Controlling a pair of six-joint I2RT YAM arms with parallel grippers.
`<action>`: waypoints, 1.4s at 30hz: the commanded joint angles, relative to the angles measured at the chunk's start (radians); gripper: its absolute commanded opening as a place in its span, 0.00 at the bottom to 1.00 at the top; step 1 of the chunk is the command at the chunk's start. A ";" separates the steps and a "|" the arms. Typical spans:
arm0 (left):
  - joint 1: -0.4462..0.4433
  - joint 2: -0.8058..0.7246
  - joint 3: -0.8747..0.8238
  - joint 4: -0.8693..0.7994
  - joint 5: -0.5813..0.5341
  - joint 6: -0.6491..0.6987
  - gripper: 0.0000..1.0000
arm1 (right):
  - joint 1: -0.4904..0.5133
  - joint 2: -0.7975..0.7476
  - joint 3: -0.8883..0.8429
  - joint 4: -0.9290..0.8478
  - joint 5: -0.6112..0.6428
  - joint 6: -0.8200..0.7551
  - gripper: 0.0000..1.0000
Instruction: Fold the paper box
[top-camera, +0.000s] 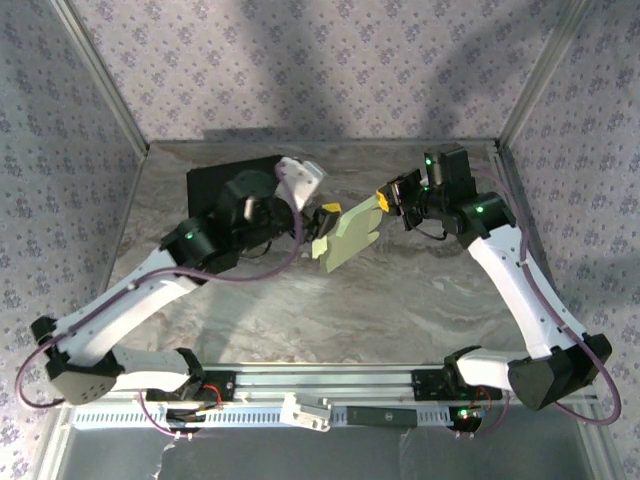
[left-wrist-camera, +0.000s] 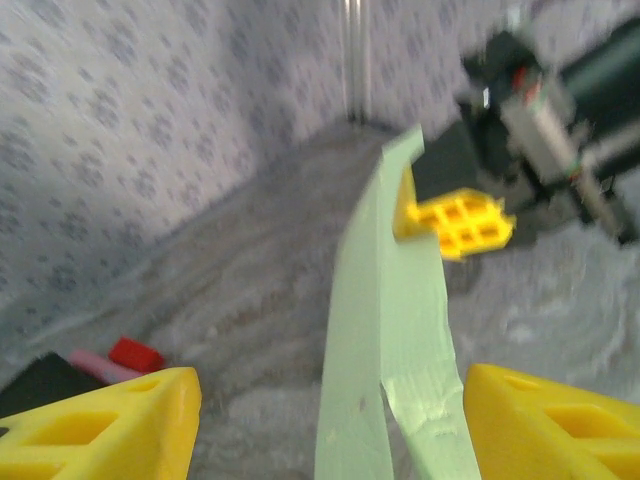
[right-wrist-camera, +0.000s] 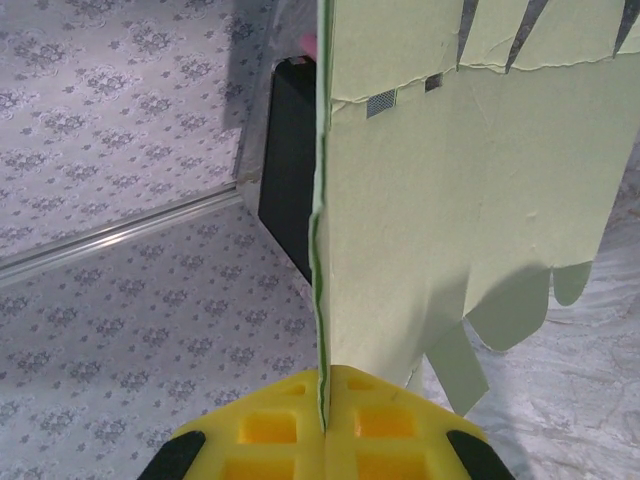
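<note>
The paper box (top-camera: 350, 235) is a flat pale-green die-cut sheet held on edge above the middle of the table. My right gripper (top-camera: 385, 203) is shut on its far end; in the right wrist view the yellow pads (right-wrist-camera: 270, 435) pinch the sheet's edge, and the paper box (right-wrist-camera: 450, 200) rises away with tabs at its right. My left gripper (top-camera: 325, 220) stands open around the near end. In the left wrist view the paper box (left-wrist-camera: 375, 330) runs between the yellow fingers (left-wrist-camera: 100, 430), with a gap on the left and the right finger close to a loose flap.
A flat black case (top-camera: 225, 190) lies at the back left of the marbled table (top-camera: 400, 300), with a red and pink item (left-wrist-camera: 130, 355) beside it. Patterned walls and metal frame posts (top-camera: 100, 70) close in the back and sides.
</note>
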 joint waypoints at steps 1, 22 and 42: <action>0.000 0.051 0.068 -0.173 0.049 0.085 0.69 | 0.001 0.003 0.019 0.008 0.007 -0.009 0.00; 0.000 0.139 0.085 -0.185 0.073 0.139 0.79 | 0.029 0.010 0.002 0.035 0.007 0.016 0.00; -0.030 -0.085 -0.107 0.036 0.075 -0.040 0.91 | 0.112 -0.132 -0.092 -0.032 0.230 0.069 0.00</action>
